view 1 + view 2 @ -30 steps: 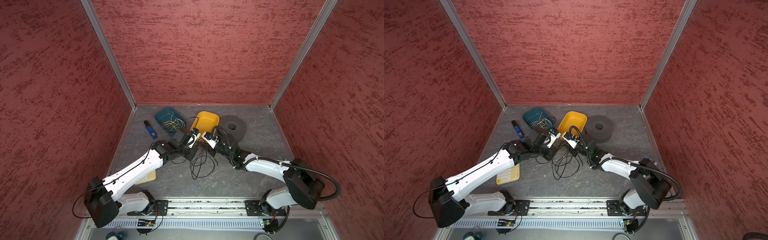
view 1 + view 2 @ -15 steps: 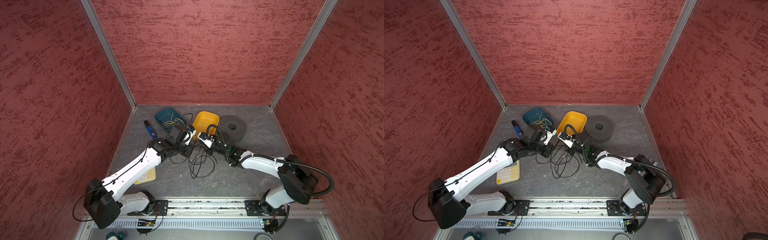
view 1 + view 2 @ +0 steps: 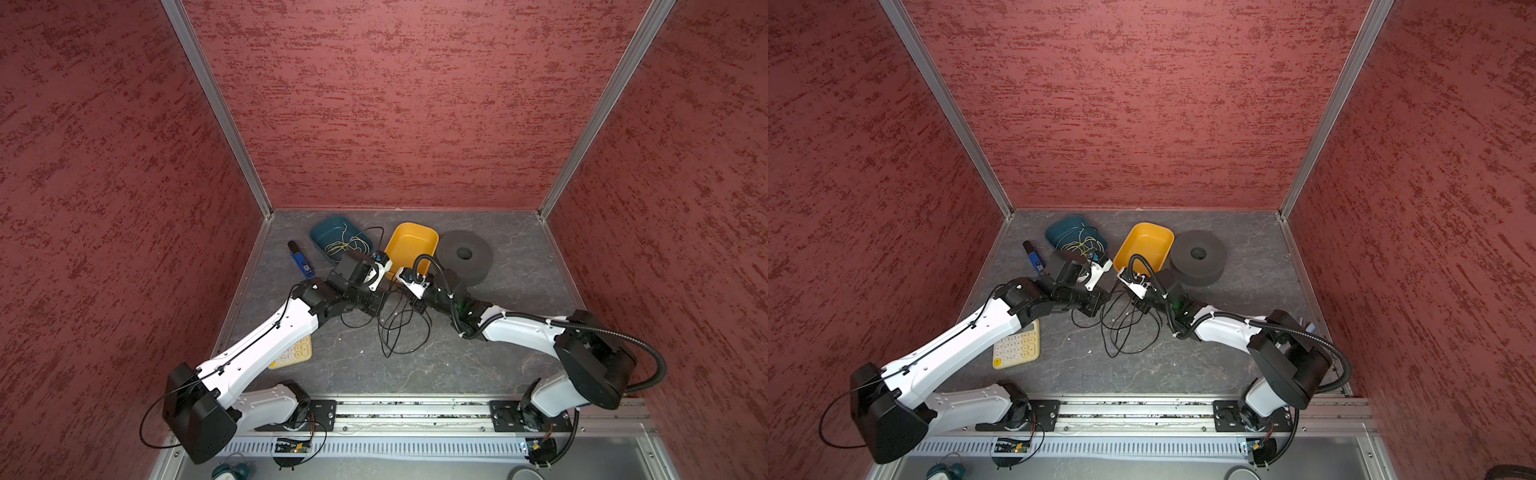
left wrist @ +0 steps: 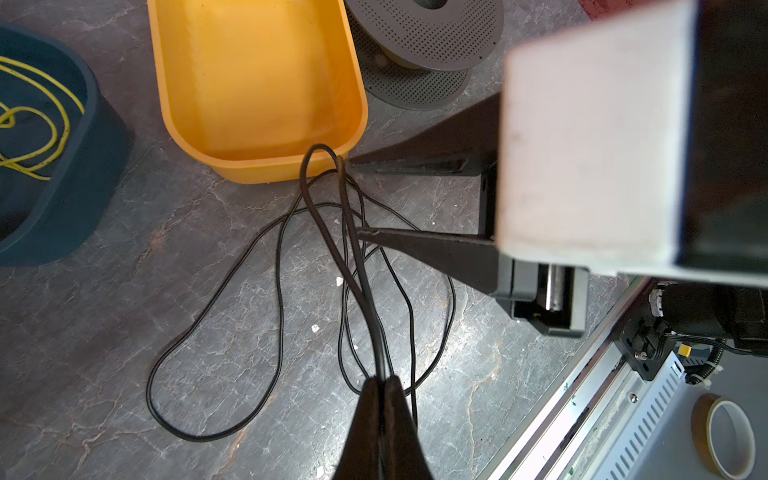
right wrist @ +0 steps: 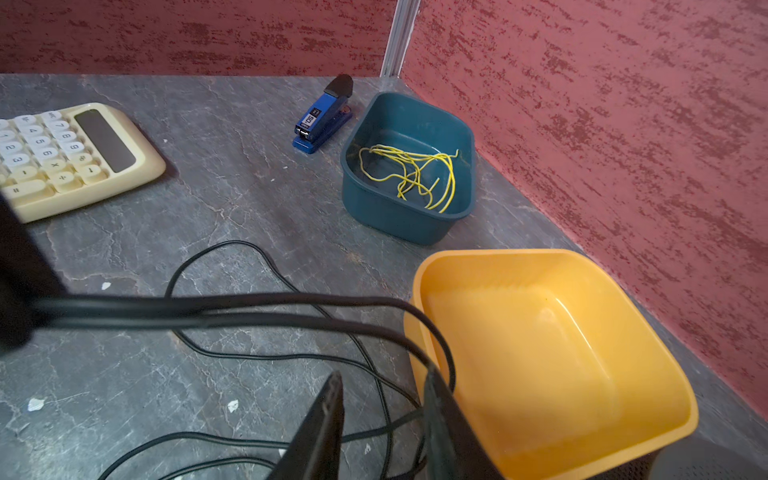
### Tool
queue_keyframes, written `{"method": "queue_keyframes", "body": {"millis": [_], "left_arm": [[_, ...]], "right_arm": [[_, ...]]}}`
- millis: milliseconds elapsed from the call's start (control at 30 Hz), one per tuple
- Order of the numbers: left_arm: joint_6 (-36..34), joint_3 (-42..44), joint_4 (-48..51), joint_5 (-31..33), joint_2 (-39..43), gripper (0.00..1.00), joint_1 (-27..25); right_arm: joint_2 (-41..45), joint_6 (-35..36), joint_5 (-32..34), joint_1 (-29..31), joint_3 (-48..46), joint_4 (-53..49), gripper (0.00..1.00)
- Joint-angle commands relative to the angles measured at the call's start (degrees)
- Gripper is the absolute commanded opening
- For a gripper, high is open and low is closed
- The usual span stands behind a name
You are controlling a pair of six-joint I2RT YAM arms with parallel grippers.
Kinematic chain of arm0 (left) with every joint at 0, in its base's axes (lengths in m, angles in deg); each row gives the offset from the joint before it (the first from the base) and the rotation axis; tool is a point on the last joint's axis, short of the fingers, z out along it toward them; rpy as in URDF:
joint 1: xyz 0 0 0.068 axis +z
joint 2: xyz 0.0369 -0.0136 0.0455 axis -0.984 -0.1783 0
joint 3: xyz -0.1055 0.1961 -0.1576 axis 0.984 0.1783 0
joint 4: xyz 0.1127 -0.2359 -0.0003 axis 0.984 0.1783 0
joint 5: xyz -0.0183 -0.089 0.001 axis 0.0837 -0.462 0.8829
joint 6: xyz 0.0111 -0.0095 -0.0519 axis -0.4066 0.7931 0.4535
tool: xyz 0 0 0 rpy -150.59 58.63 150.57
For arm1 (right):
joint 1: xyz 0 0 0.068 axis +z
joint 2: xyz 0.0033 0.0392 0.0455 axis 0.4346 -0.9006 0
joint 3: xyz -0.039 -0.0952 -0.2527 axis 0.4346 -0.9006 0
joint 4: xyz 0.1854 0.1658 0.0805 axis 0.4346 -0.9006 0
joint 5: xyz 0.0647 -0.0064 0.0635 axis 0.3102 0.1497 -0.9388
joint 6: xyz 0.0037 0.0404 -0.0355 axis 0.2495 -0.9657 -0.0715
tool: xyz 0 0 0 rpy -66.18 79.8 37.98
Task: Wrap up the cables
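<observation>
1. Two strands of thin black cord (image 5: 249, 298) clamped in left gripper (image 4: 380, 382).
2. Right gripper (image 4: 355, 197) has swung closer, jaws apart, loop against one finger.
3. Slack sprawls beside the yellow plastic tray (image 4: 266, 170); wrapping looks barely begun.

Two white-and-black robot arms mounted on one silver rail (image 3: 415, 409).
The left arm (image 3: 266, 345) and right arm (image 3: 519, 332) have smooth white shells dotted with small screw holes, and bulky black joints. A thin black lead (image 3: 277, 325) runs along the left arm; a ribbed black hose (image 3: 663, 370) curves at lower right. The left gripper (image 4: 380, 382) and right gripper (image 5: 382, 376) have tapered matte-black fingers (image 4: 436, 249).
</observation>
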Motion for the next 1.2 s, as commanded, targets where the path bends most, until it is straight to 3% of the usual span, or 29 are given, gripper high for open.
{"method": "queue_keyframes", "body": {"millis": [0,800,1067,1167], "left_arm": [[-0.4,-1.7,1.3,0.8,1.1,0.03,-0.3],[0.3,-1.4,0.2,-0.7,1.4,0.03,-0.5],[-0.1,-1.5,0.6,-0.2,1.7,0.03,-0.2],[0.5,-1.7,0.6,-0.3,1.8,0.03,0.4]], "right_arm": [[1.2,0.9,3.2,0.2,-0.5,4.6,0.33],[-4.7,2.4,3.1,2.4,4.8,5.3,0.3],[-4.8,1.7,2.4,2.8,4.0,8.0,0.16],[-4.5,1.3,2.8,2.8,3.6,8.5,0.05]]}}
